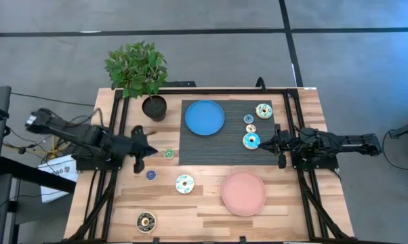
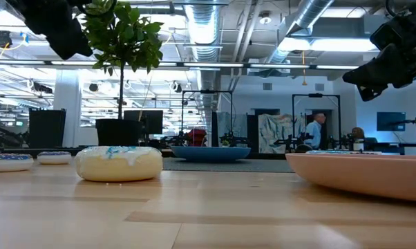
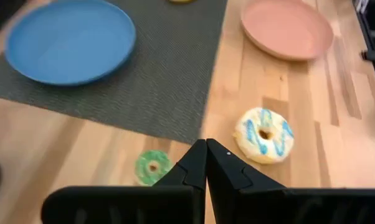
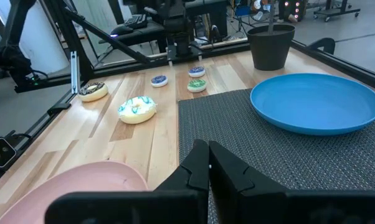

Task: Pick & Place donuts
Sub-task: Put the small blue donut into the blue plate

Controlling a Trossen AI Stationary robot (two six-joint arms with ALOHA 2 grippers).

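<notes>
The left gripper (image 1: 144, 150) hovered with its fingers pressed together, holding nothing; a small green donut (image 1: 169, 154) lay just ahead of it, a cream donut (image 1: 184, 184) near. The right gripper (image 1: 272, 142), fingers also together, sat beside a blue-iced donut (image 1: 251, 141), seemingly not touching it.

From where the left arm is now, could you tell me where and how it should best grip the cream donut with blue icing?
Grip the cream donut across one side of its ring, coming straight down from above. It lies flat on the bare wood with its hole facing up and open space all round. The left gripper, shut now, must open first.
</notes>
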